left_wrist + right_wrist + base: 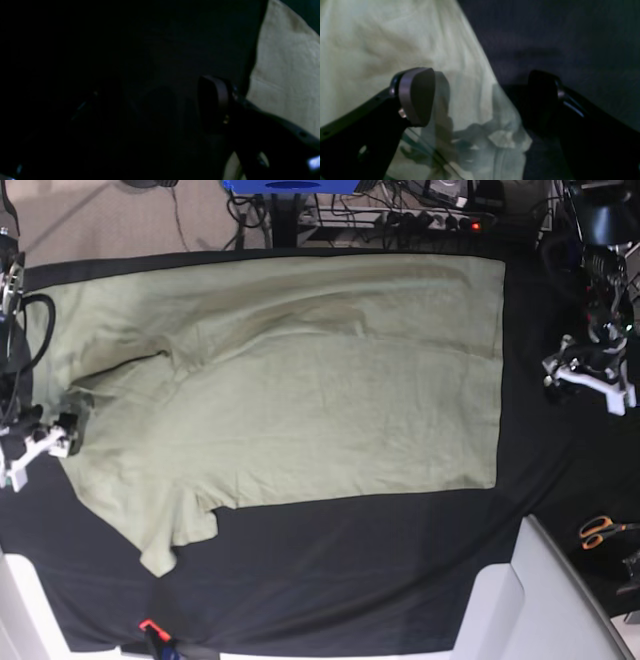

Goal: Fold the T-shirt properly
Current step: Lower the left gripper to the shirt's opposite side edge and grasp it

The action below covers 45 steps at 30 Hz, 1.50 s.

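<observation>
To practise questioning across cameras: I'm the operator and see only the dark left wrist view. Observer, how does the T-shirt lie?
Observer: In the base view the T-shirt lies spread out on the black cloth, sleeves towards that view's left.
Operator: Where is the right claw?
Observer: The right claw is open and straddles the shirt's edge, with one finger over the shirt and the other over black cloth.
Operator: Anything else nearby?
Observer: Orange-handled scissors lie near the base view's right edge, apart from the shirt.

Wrist views dim and blurred; base view evenly lit
</observation>
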{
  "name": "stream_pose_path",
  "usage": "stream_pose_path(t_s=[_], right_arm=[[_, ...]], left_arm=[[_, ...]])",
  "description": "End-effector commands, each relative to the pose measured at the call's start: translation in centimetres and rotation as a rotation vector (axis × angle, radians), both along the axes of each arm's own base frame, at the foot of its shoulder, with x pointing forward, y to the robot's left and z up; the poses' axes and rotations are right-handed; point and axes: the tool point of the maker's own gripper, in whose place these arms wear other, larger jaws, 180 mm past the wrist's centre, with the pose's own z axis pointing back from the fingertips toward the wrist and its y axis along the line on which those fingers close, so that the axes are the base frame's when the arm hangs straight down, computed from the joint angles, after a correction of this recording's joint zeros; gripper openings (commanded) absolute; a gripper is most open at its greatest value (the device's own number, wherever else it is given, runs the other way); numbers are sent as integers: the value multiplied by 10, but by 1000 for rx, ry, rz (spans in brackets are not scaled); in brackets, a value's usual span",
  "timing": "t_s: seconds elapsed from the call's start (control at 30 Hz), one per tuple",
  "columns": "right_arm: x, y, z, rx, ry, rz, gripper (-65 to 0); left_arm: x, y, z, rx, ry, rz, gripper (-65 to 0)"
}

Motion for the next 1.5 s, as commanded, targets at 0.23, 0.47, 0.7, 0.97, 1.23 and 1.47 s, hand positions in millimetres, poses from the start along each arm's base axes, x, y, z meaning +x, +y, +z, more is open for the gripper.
stream_pose_path(t_s=[0.23, 0.47, 0.7, 0.97, 1.23, 1.47], right_arm=[[17, 5, 11, 4, -47, 3, -156], [20, 22, 6, 29, -46, 16, -266], [20, 22, 6, 31, -47, 16, -266], [19, 19, 7, 25, -46, 14, -266], [19, 19, 7, 25, -46, 14, -266], [21, 23, 7, 31, -50, 22, -269]], left_arm=[[32, -7, 7, 7, -23, -52, -186], [44, -5, -1, -26, -10, -15, -176], [63, -55, -13, -61, 8, -121, -174], [67, -84, -22, -110, 3, -136, -176], [73, -108, -27, -158, 25, -158, -186], [76, -112, -26, -169, 39, -167, -188]])
